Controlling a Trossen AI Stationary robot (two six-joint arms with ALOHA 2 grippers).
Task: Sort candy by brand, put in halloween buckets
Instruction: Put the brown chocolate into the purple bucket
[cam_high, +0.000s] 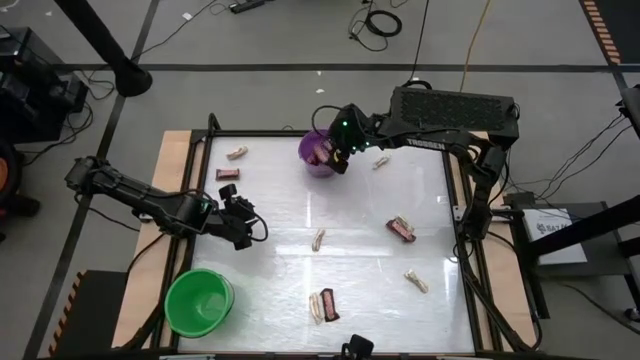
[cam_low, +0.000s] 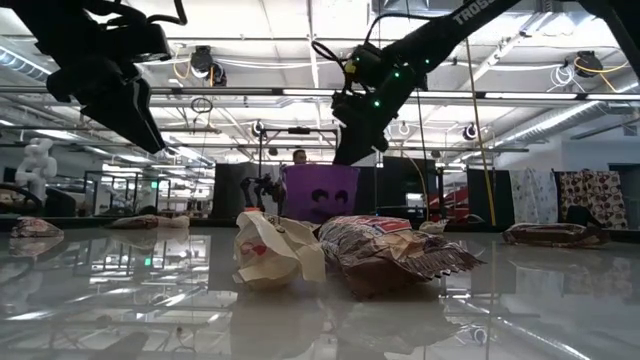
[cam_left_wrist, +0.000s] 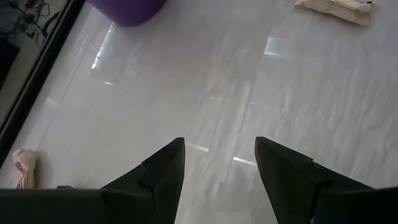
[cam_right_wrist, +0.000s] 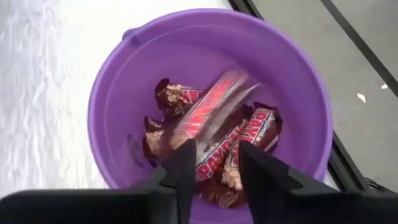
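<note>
Right pincer (cam_right_wrist: 213, 163) of mine hangs directly over the purple bucket (cam_high: 318, 155) at the far edge of the counter (cam_high: 340, 215), fingers parted a little and gripping nothing. A dark bar (cam_right_wrist: 214, 112) shows blurred just beyond the fingertips, inside the bucket's mouth and touching neither finger. Under it, on the bucket floor, lie more dark bars (cam_right_wrist: 252, 134) in a loose heap; I make out at least three, though the pile overlaps too much for a firm count.

My left pincer (cam_left_wrist: 219, 165) hovers above bare counter on the left side, near the green bucket (cam_high: 199, 301), spread apart and empty.

I count two buckets: the purple one at the far edge and the green one at the near left corner. From above, the green one looks to hold nothing.

Loose on the counter I count three dark bars: one by the left edge (cam_high: 227, 174), one right of centre (cam_high: 401, 229), one near the front edge (cam_high: 329, 303). Pale twisted sweets number six: one at the far left (cam_high: 237, 153), one just right of the purple bucket (cam_high: 381, 161), one mid-counter (cam_high: 318, 239), one against the dark bar right of centre, one touching the front dark bar (cam_high: 315, 307), and one toward the right front (cam_high: 416, 281).
</note>
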